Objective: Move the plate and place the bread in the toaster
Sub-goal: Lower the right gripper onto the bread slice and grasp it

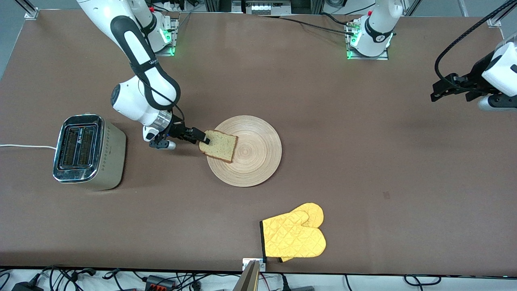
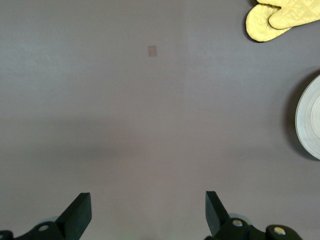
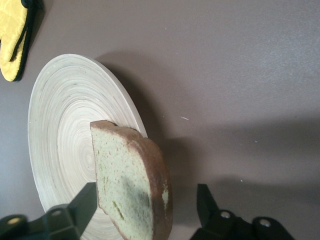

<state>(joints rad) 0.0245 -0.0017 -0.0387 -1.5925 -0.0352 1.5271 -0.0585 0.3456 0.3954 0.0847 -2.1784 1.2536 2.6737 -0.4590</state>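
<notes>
bread: the slice (image 1: 218, 146) lies on the plate (image 1: 254, 161), at the rim toward the right arm's end of the table, one corner hanging just over the edge.
bread, handling: I judge it light, soft and crumbly; a hard squeeze would dent or tear it, and a loose one could let it droop or slip.
bread, where to hold: best by the crusted edge, fingers across its thickness, leaving most of the slice free to go down into a slot.
right gripper: the right gripper (image 1: 200, 136) is low at the slice's overhanging corner; in the right wrist view the fingers (image 3: 80, 206) stand on either side of the crust with a gap showing, so the bread is straddled, not clamped.
left gripper: the left gripper (image 1: 442, 89) waits over bare table toward the left arm's end, wide open and holding nothing.
plate: flat, stiff wood, probably smooth on top; the slice could slide on it if pushed.
toaster: the toaster (image 1: 87, 151) stands toward the right arm's end, well apart from the plate, both slots facing up and looking empty.
mitt: the yellow mitt (image 1: 294, 236) lies nearer the front camera than the plate, off the line to the toaster.
in the way: nothing stands on the table (image 1: 363, 161) between plate and toaster.
</notes>
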